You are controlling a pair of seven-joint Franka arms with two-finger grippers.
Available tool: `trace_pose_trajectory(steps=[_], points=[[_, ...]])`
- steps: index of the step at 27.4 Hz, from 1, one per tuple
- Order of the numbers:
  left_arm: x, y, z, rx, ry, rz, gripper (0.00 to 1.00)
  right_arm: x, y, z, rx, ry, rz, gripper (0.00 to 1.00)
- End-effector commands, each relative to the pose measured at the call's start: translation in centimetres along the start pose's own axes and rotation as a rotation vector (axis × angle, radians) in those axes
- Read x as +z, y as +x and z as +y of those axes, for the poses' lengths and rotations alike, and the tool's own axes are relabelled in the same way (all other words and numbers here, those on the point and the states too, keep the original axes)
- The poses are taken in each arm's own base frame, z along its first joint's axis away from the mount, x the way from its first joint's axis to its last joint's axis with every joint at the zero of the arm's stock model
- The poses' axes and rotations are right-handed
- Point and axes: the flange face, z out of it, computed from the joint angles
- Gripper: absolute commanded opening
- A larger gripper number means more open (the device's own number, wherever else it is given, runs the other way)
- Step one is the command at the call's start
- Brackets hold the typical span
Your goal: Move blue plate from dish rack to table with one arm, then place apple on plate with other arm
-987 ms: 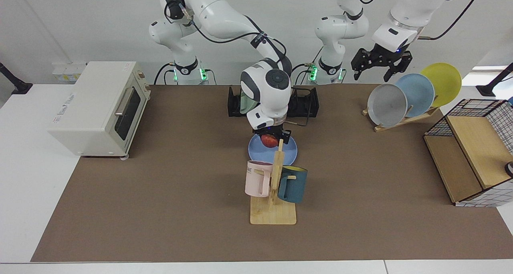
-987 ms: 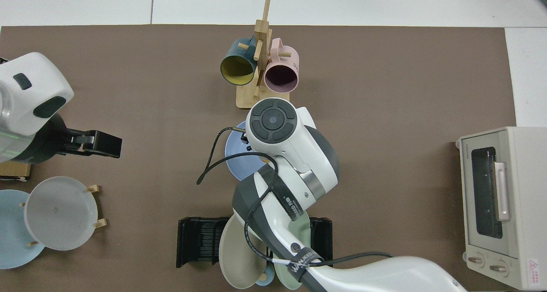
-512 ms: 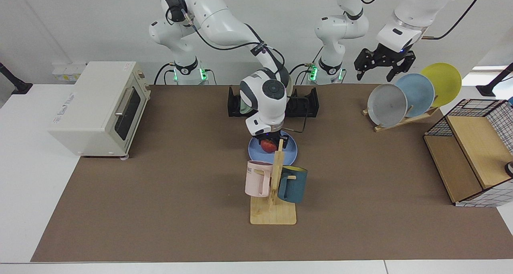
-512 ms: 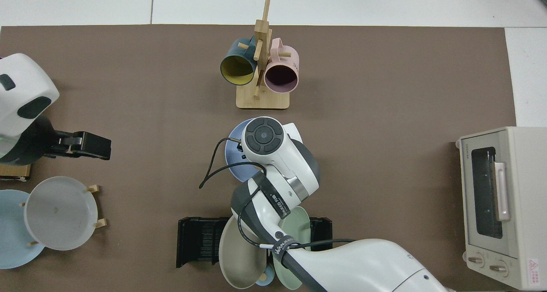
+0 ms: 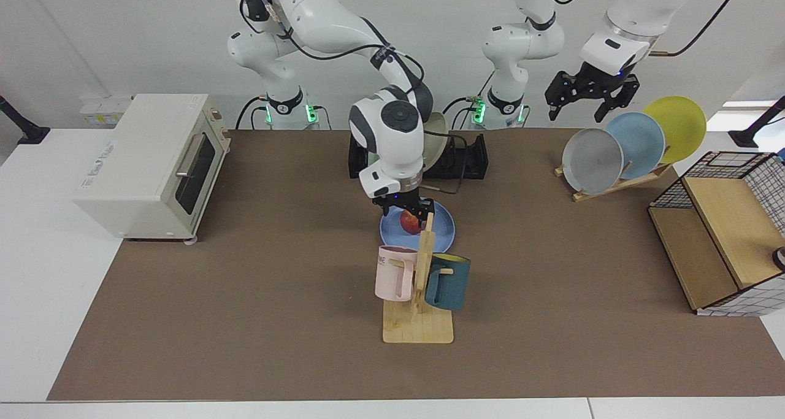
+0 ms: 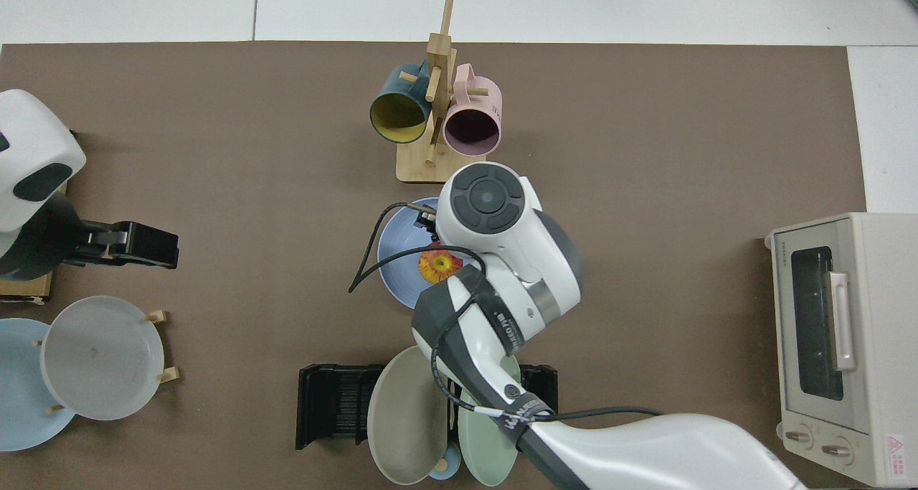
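Note:
The blue plate [image 5: 444, 230] [image 6: 399, 259] lies flat on the table's brown mat [image 5: 270, 265], between the black dish rack [image 5: 461, 159] [image 6: 334, 405] and a mug stand. The red and yellow apple [image 5: 409, 221] [image 6: 439, 264] rests on the plate, dimple up. My right gripper [image 5: 402, 209] hangs open just above the apple, not touching it; in the top view the apple shows beside the wrist. My left gripper [image 5: 590, 97] [image 6: 133, 243] waits open in the air above the slanted wooden plate stand.
A wooden mug stand [image 5: 418, 321] with a pink and a teal mug stands just in front of the plate. The dish rack holds a beige plate [image 6: 407, 415] and a green one. Grey, pale blue and yellow plates lean on a wooden stand [image 5: 613, 186]. A toaster oven [image 5: 153, 161] and a wire basket [image 5: 736, 222] flank the mat.
The right gripper has opened, left the apple on the blue plate and lifted off it. The left gripper has drawn back slightly.

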Motion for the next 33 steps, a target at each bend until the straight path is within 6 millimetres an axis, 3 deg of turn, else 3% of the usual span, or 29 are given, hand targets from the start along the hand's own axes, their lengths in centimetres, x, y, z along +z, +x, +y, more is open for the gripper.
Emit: trace_pose_trajectory(steps=[1, 10, 18, 26, 33], points=[[-0.6, -0.4, -0.4, 0.001, 0.019, -0.004, 1.0, -5.8, 4.3, 5.6, -0.115, 0.017, 0.002, 1.0], [-0.6, -0.4, -0.6, -0.001, 0.018, -0.004, 1.0, -11.0, 11.3, 14.8, -0.349, 0.014, 0.045, 1.0], [-0.6, -0.4, -0.7, -0.004, 0.018, -0.004, 1.0, -15.4, 15.1, 23.7, -0.487, -0.005, 0.051, 1.0], [-0.6, -0.4, -0.7, -0.004, 0.018, -0.004, 1.0, -19.6, 15.2, 29.3, -0.465, -0.013, 0.049, 1.0], [-0.6, -0.4, -0.7, -0.002, 0.018, -0.004, 1.0, -22.2, 13.7, 30.2, -0.463, -0.013, 0.049, 1.0]])
